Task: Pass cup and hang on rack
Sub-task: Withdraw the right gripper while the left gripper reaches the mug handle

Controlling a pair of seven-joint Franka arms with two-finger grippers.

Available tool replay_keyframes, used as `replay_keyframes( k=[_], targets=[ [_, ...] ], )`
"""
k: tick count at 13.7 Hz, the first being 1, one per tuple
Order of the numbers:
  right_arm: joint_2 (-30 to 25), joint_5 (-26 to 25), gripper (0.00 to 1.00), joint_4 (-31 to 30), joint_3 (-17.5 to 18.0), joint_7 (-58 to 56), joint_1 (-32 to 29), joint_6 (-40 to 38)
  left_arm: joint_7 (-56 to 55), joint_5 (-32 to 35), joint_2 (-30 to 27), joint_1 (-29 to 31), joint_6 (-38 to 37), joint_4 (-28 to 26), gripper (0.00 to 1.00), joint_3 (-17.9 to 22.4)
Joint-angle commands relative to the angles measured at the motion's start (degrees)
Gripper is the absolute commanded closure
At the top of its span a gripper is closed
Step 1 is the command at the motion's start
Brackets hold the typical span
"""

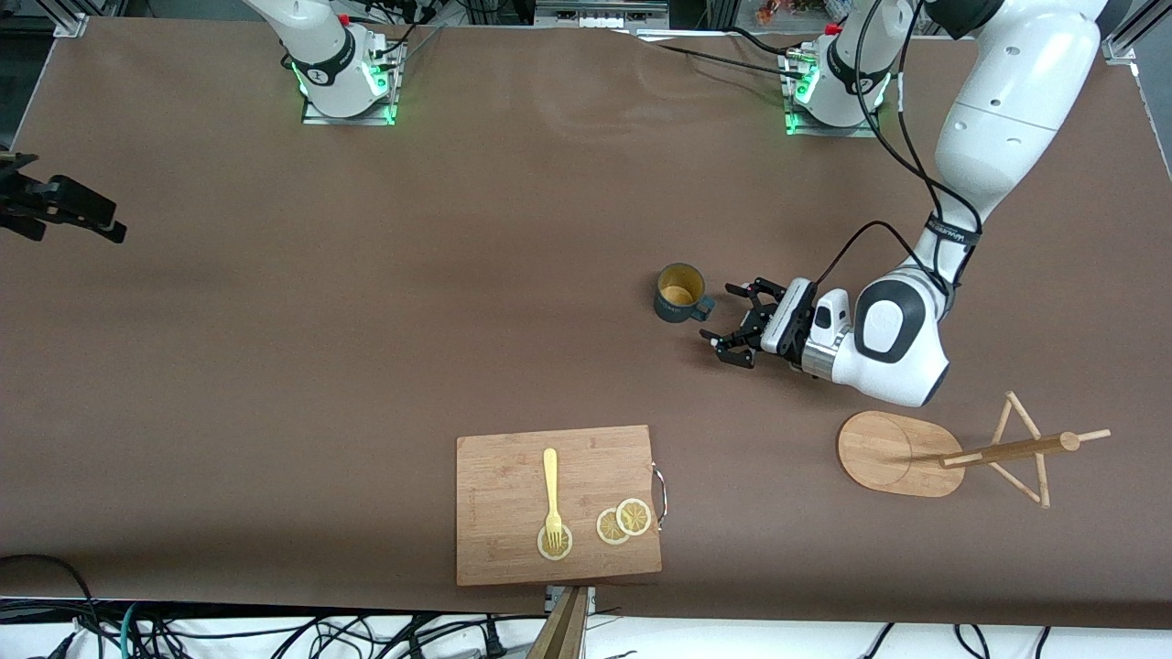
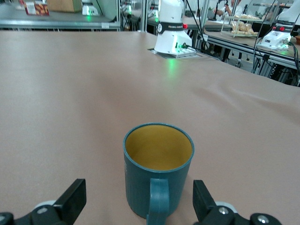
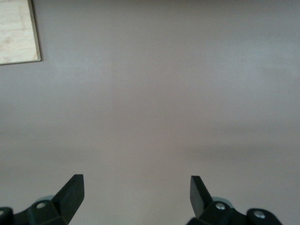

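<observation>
Brown table [image 1: 366,366]; "FRANKA" apparently on base [image 2: 171,28], cup [image 2: 158,168] nearby.

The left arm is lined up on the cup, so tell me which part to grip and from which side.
Grip the cup across its smooth body, coming level from the side the left gripper is already on. It stands upright, handle pointing at the open jaws, which are wider than the body. Closing around the walls leaves the handle free for the rack. The right gripper waits, open.

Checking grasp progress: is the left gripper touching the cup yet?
Apart. The left wrist view shows the left gripper open, both fingers clear of the cup.
</observation>
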Motion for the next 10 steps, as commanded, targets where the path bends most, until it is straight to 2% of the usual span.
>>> replay_keyframes(
  k=[1,4,5,7,8,10],
  targets=[
    [-0.70,-0.88,0.00,-0.92,1.48,0.05,-1.26,-1.24,10.32,-5.07,4.33,0.51,0.48,0.27,0.00,0.15],
    [0.36,-1.49,0.00,0.48,1.65,-0.04,-0.90,-0.63,14.90,-6.48,6.89,1.64,0.22,0.44,0.00,0.15],
    [0.89,-1.58,0.00,1.36,1.74,-0.12,-0.90,-0.71,15.78,-6.75,7.67,2.35,0.22,0.62,0.06,0.15],
    [0.89,-1.40,0.00,1.46,1.74,0.31,-0.90,-0.80,17.89,-7.62,8.12,2.44,-0.31,0.53,0.36,0.15],
    [0.89,-1.40,0.00,1.46,1.74,0.32,-0.90,-0.80,18.94,-7.72,8.30,2.53,-0.40,0.53,0.59,0.15],
    [0.89,-1.40,0.00,1.46,1.74,-0.03,-0.90,-0.72,19.39,-8.93,9.52,2.53,-0.48,0.53,0.83,0.15]
  ],
)
